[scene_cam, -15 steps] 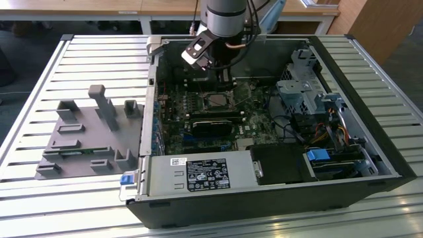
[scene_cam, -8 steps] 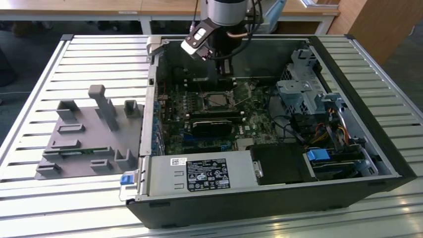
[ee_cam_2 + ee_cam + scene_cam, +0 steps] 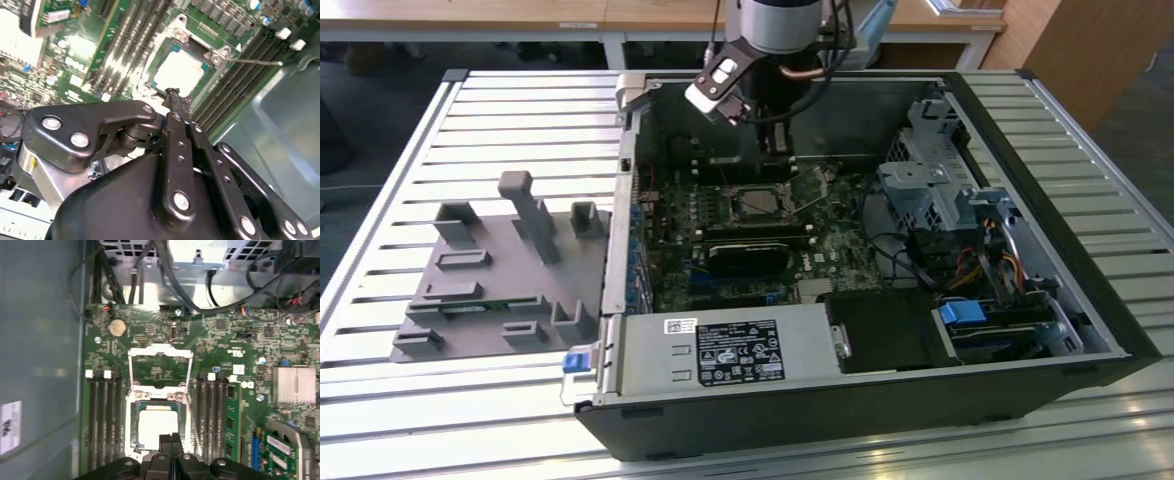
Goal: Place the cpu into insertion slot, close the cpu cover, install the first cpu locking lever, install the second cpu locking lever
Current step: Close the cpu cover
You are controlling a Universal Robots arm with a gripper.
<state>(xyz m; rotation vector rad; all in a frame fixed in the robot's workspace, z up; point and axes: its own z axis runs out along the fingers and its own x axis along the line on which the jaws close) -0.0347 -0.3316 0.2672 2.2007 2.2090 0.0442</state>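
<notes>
The cpu (image 3: 157, 427) lies flat in the insertion slot (image 3: 133, 432), its silver top facing up; the second wrist view has the cpu (image 3: 180, 71) seated the same way. The cpu cover (image 3: 161, 352) is swung open and stands tilted up beyond the socket, green board showing through its square hole. A thin locking lever (image 3: 255, 62) sticks out free beside the socket. My gripper (image 3: 171, 441) hovers just over the near edge of the cpu, fingers shut together with nothing between them. In the exterior view my gripper (image 3: 774, 150) hangs inside the case just behind the insertion slot (image 3: 754, 205).
Long black memory slots (image 3: 211, 410) flank the socket on both sides. A silver heatsink (image 3: 293, 385) sits further along the board. The case also holds a power supply (image 3: 727, 350), a drive cage (image 3: 927, 180) and cables. A grey fixture tray (image 3: 494, 270) lies on the slatted table.
</notes>
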